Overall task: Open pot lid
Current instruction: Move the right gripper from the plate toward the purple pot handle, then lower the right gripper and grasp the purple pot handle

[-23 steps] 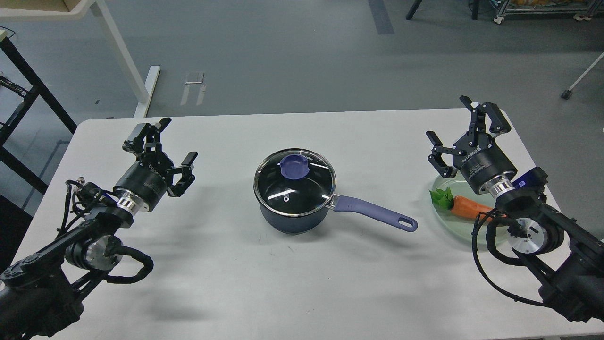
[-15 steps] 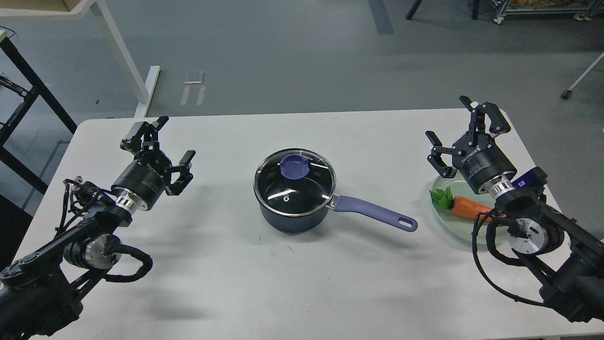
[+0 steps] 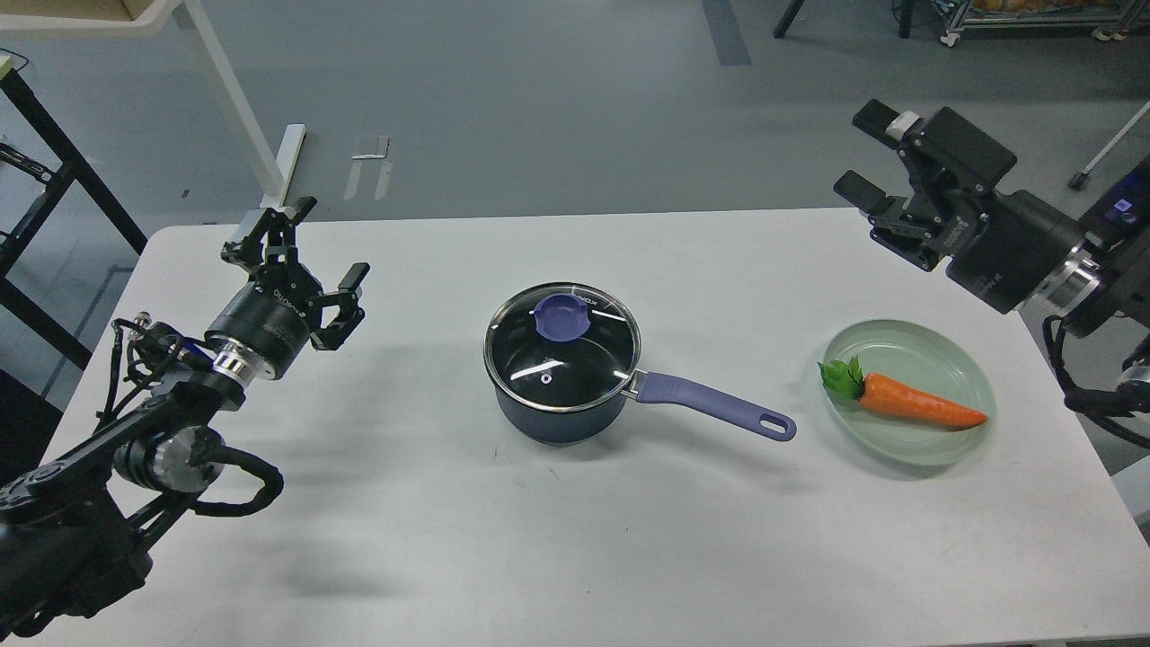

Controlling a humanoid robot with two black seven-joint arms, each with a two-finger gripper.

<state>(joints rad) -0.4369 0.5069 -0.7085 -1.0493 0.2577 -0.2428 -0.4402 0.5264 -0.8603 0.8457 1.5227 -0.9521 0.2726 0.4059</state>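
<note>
A dark blue pot (image 3: 559, 415) stands at the middle of the white table (image 3: 539, 539), its purple handle (image 3: 714, 406) pointing right. A glass lid (image 3: 561, 346) with a purple knob (image 3: 561, 317) sits closed on it. My left gripper (image 3: 301, 256) is open and empty, well to the left of the pot. My right gripper (image 3: 864, 155) is open and empty, raised high at the far right, above and behind the plate.
A pale green plate (image 3: 925, 337) holding a toy carrot (image 3: 912, 402) lies right of the pot handle. White table legs (image 3: 229, 99) and a black frame (image 3: 49, 180) stand on the floor beyond the far left edge.
</note>
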